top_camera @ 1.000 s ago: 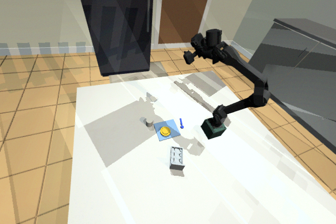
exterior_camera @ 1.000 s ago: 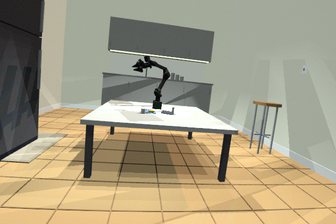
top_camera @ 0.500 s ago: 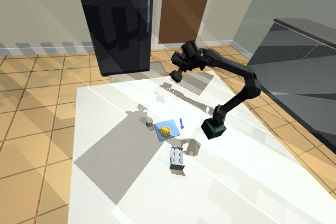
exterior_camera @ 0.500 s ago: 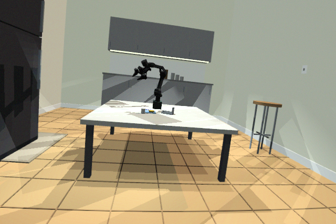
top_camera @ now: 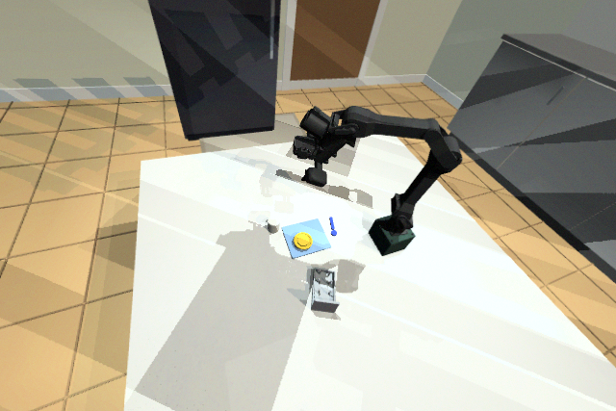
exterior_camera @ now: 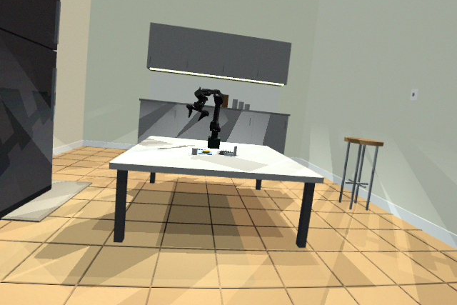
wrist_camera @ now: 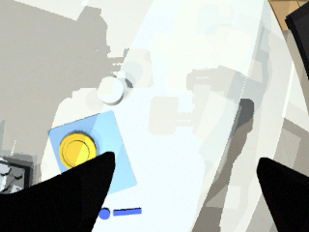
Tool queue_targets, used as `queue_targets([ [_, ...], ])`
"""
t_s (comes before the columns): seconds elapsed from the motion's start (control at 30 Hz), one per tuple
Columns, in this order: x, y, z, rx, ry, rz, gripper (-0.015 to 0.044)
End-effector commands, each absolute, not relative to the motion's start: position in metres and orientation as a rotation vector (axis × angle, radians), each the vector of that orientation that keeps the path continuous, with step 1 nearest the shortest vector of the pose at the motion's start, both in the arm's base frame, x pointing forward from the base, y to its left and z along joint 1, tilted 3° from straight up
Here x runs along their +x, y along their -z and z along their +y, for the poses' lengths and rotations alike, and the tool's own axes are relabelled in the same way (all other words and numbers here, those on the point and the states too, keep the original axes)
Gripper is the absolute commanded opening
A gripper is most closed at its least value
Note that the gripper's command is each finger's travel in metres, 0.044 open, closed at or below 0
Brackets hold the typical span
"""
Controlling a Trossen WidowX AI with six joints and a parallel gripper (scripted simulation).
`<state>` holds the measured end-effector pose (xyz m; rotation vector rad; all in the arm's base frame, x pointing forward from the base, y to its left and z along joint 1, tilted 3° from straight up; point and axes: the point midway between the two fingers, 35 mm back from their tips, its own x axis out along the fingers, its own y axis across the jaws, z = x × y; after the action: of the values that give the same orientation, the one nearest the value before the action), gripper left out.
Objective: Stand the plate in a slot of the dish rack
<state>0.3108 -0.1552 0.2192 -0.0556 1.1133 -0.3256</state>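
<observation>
The round yellow plate (top_camera: 302, 241) (exterior_camera: 206, 151) (wrist_camera: 77, 151) lies flat on a light blue square mat (top_camera: 319, 233) (wrist_camera: 123, 175). The small grey dish rack (top_camera: 324, 305) (exterior_camera: 235, 151) (wrist_camera: 27, 180) stands on the table beside the mat, with small dark prongs inside and no plate in it. In the wrist view it is cut off at the left edge, partly behind a finger. My gripper (exterior_camera: 194, 117) (wrist_camera: 187, 162) is open and empty, high above the table and off to the side of the plate. In the wrist view the plate shows just above the left finger.
A small whitish cup (top_camera: 272, 225) (exterior_camera: 194, 151) (wrist_camera: 111, 90) stands near a corner of the mat. A blue spoon-like utensil (top_camera: 332, 225) (wrist_camera: 127, 212) lies beside the mat, on the arm base's side. The dark fridge (top_camera: 223, 38) is beyond the table.
</observation>
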Motion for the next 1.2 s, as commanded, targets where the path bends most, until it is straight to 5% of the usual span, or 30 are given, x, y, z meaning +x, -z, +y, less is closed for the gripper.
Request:
queue_targets([
  [0.0,0.319,-0.199,-0.127,-0.050,0.217,1.199,0.0400],
  [0.47,0.319,-0.147,-0.041,-0.070,-0.079,1.472,0.0400],
  [0.67,0.321,-0.135,-0.038,-0.071,-0.090,1.484,0.0400],
  [0.9,0.328,-0.034,-0.034,-0.070,-0.090,1.484,0.0400],
  [1.17,0.330,-0.030,-0.036,-0.071,-0.090,1.484,0.0400],
])
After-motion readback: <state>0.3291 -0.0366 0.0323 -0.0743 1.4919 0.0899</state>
